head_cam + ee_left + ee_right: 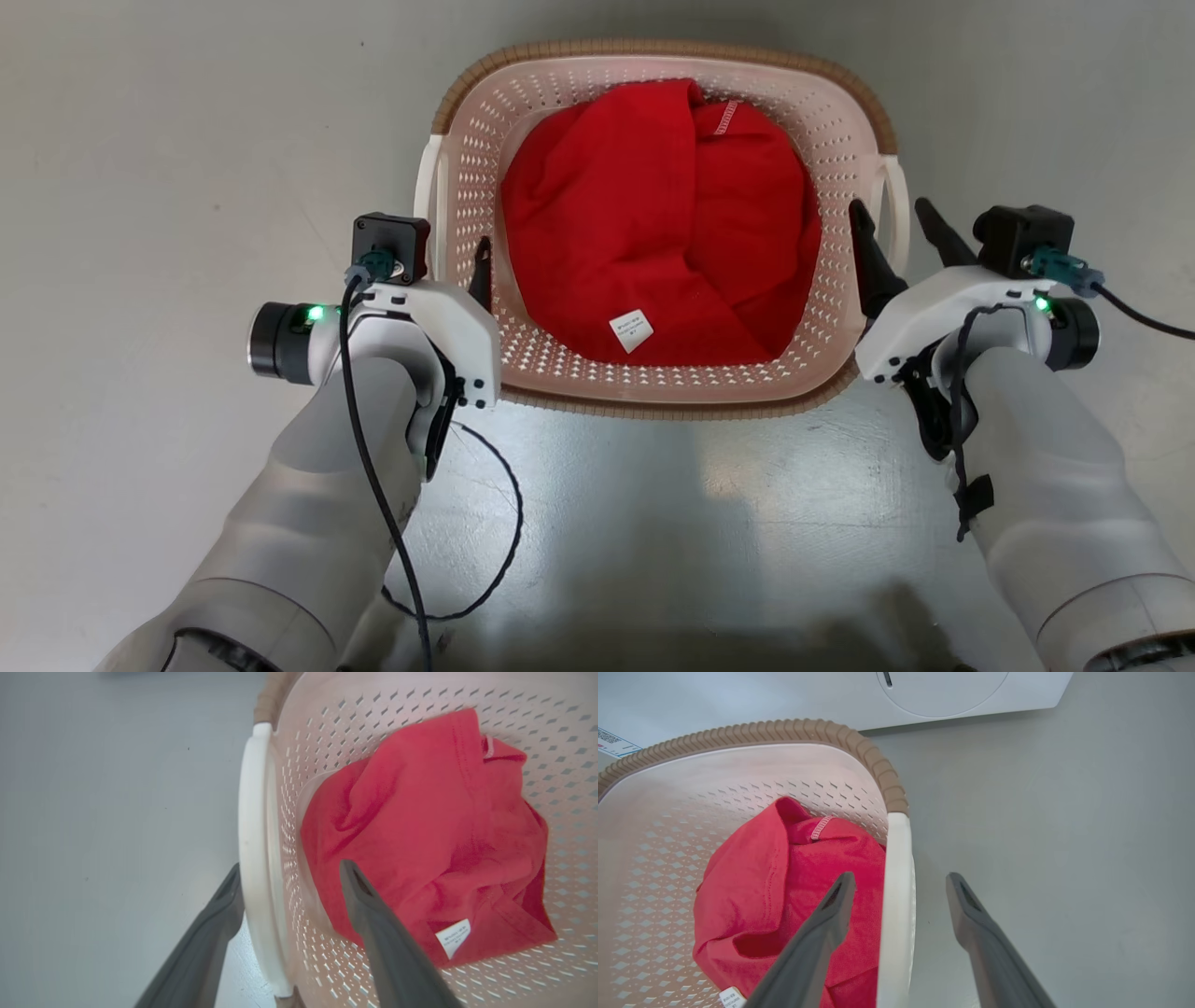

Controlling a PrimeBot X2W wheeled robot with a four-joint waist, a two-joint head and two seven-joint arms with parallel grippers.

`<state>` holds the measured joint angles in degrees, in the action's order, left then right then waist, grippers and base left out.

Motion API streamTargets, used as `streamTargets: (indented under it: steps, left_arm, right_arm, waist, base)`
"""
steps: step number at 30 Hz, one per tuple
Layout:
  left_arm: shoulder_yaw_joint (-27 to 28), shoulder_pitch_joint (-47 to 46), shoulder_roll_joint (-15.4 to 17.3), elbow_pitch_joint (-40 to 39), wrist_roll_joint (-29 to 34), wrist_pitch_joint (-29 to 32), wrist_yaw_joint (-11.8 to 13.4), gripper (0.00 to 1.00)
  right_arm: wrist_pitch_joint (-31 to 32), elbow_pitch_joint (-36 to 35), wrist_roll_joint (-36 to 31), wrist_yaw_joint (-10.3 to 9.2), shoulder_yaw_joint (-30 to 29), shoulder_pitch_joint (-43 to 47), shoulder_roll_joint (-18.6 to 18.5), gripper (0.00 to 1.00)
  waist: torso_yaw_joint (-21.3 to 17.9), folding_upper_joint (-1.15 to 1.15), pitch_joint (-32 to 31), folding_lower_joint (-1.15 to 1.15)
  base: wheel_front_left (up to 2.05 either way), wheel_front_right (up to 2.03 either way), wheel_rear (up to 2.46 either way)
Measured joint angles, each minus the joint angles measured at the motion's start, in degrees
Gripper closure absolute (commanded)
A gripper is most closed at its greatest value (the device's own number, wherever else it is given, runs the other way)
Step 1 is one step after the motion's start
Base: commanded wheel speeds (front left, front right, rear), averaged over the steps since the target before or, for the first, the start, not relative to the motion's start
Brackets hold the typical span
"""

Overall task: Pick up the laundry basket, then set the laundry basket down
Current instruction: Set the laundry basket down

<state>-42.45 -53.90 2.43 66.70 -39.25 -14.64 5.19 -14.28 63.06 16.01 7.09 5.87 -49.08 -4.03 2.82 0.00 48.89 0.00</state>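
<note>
1. Two pairs of long dark fingers flank the small, pale pink-cream perforated plastic laundry basket (653, 378) with its brown woven-look rim. The basket appears to rest flat on the smooth grey floor (140, 140), straight ahead of the robot and near a white appliance with a round door (943, 690).
2. The left fingers (373, 914) are spread wide and grip nothing. One lies outside the white left side handle (254, 835), close against it, and the other reaches inside the basket wall.
3. The right fingers (980, 933) are spread wide too and also hold nothing. They sit astride the white right side handle (896, 896) with a gap on each side.
4. This mirrored placement makes sense, since the handles sit on opposite sides. A pinch on both at once would keep the basket level, so the crumpled red fabric garment (653, 233) with its small white label (631, 329) would stay inside.
5. With both pairs apart and the basket on the floor, this is either the instant before a grasp or just after a release. The frames alone cannot settle which.
</note>
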Motion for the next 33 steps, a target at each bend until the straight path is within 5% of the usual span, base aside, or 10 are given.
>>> streamTargets:
  steps: [15,33]
  left_arm:
    - [2.7,0.1,-0.6,-1.3,1.6,0.0,0.0,0.0]
    - [10.5,6.5,-0.2,-5.5,5.3,0.0,-0.2,0.0]
  right_arm:
    - [-0.1,-1.8,-1.3,0.0,-2.2,0.0,0.0,0.0]
    - [-0.1,-5.2,-4.5,0.03,-3.5,5.9,0.1,0.0]
  waist:
    - [0.4,0.0,-1.1,0.0]
    - [0.4,0.0,-11.8,0.0]
  base:
    - [0.0,0.0,0.0]
    - [0.0,0.0,0.0]
